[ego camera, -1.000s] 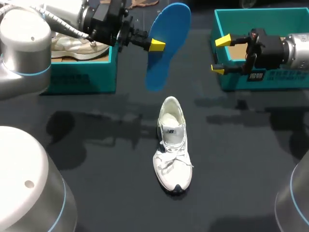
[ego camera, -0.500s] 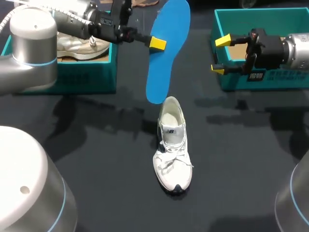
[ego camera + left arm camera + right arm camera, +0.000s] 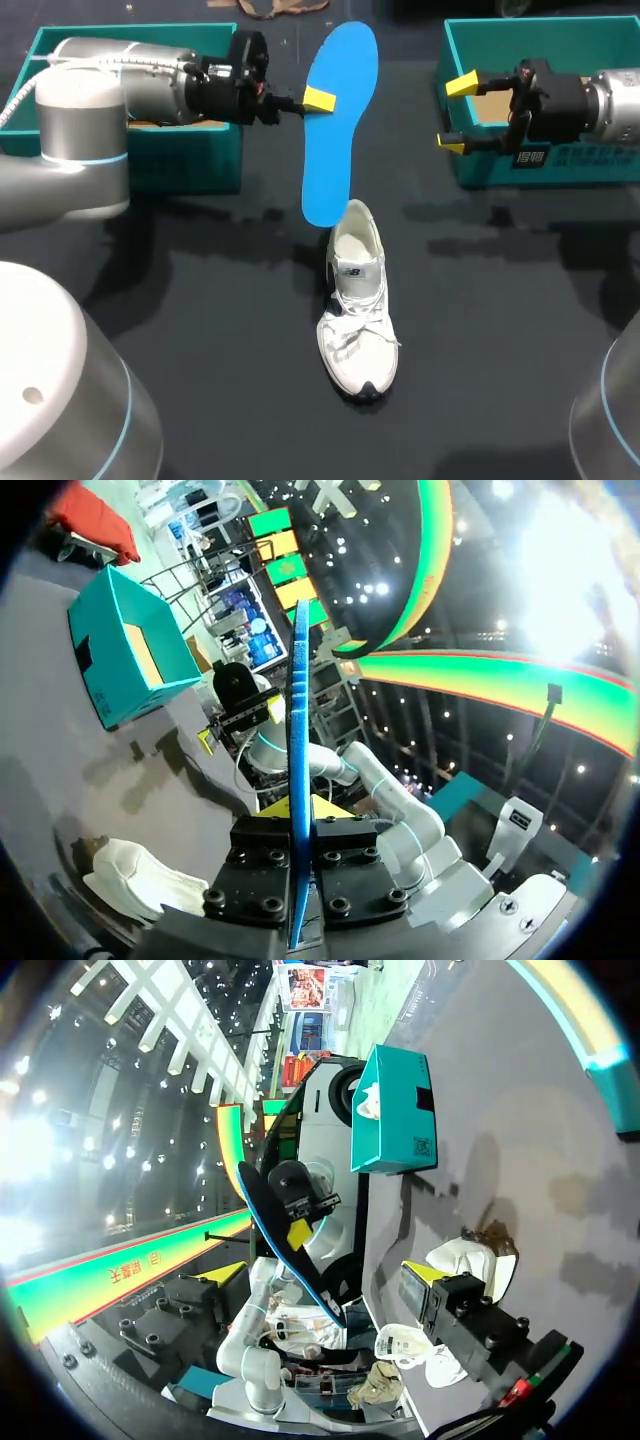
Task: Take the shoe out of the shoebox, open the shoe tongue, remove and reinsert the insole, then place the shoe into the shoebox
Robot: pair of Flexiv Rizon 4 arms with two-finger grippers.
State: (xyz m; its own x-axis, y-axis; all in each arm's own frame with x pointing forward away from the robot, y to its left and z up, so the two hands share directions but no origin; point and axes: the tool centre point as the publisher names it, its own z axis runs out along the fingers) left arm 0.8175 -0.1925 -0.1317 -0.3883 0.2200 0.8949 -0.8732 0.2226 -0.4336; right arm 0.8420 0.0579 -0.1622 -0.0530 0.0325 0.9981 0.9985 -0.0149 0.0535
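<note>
A white sneaker (image 3: pixel 357 300) lies on the dark table, toe towards the front edge, laces loose and its heel opening showing. Above and behind its heel hangs a blue insole (image 3: pixel 340 120), with my left gripper (image 3: pixel 318 98) shut on its edge; the insole's lower end hovers just over the heel. In the left wrist view the insole (image 3: pixel 298 730) stands edge-on between the fingers, with the sneaker (image 3: pixel 150 880) below. My right gripper (image 3: pixel 455 113) stands open and empty in front of the right teal shoebox (image 3: pixel 520 165), off to the right of the insole.
A second teal shoebox (image 3: pixel 190 165) sits at the back left under my left arm. The two boxes flank the sneaker, with dark table surface between and in front of them.
My left arm has swung and lowered the insole, so that its lower end has come down from mid-air to just above the sneaker's heel. The right arm has not moved.
</note>
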